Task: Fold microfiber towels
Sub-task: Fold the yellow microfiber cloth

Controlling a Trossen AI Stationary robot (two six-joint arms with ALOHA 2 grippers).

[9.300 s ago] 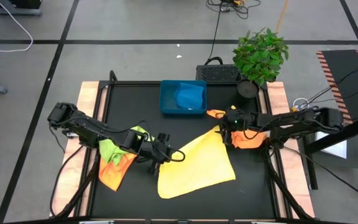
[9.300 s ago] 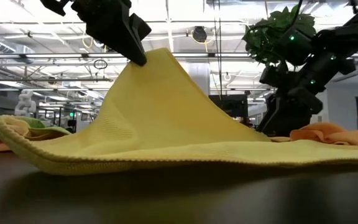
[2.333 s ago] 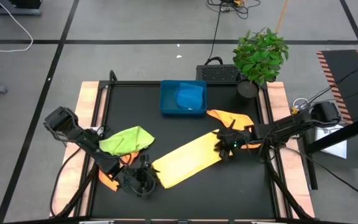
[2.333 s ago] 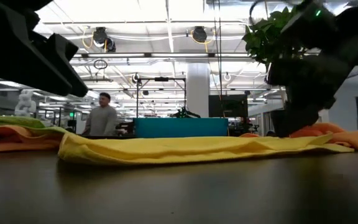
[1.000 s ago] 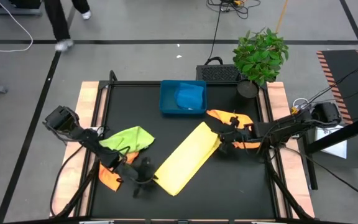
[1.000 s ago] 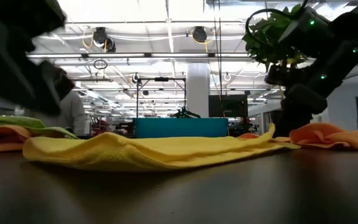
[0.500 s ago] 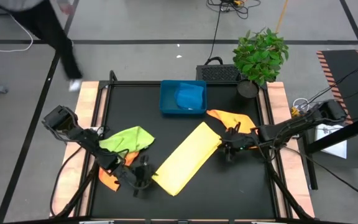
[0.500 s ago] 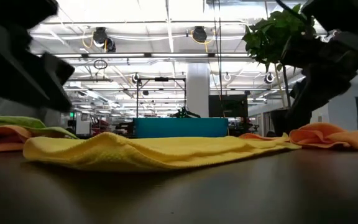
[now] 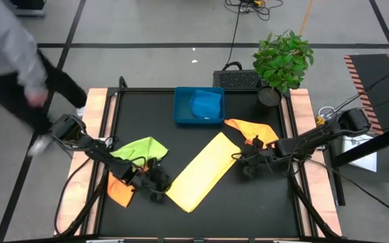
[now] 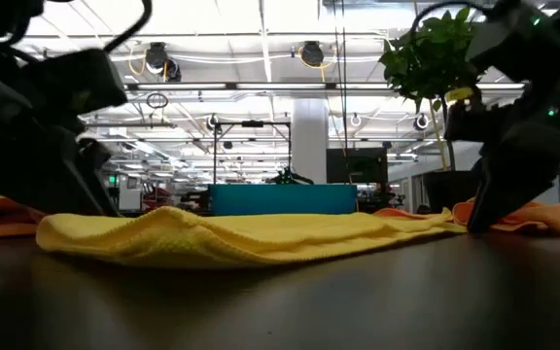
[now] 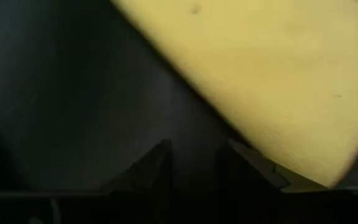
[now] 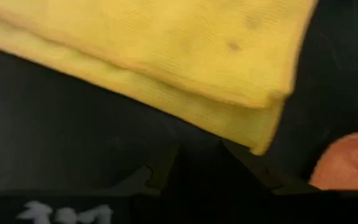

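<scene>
A yellow towel [image 9: 201, 172] lies folded into a long strip, running diagonally across the middle of the black table. My left gripper [image 9: 157, 183] is open and tipped down beside the strip's near left end [image 11: 303, 162], with bare table between its fingers. My right gripper [image 9: 244, 167] is open too, low beside the strip's far right corner [image 12: 260, 140], where the stacked layers show. A lime green towel [image 9: 137, 148] lies on an orange one [image 9: 120, 192] at the left. Another orange towel [image 9: 252, 130] lies at the right.
A blue tray [image 9: 181, 108] with a blue towel [image 9: 206, 103] in it stands at the table's far edge. A potted plant [image 9: 282, 61] is at the far right corner. A person [image 9: 12, 61] is walking past the table's left side.
My left gripper has gone toward the table's far right, up to the yellow strip's near end, and tipped further down. My right gripper has moved toward the near edge, alongside the strip's far corner. The yellow towel has stayed put. A person has walked in at the left.
</scene>
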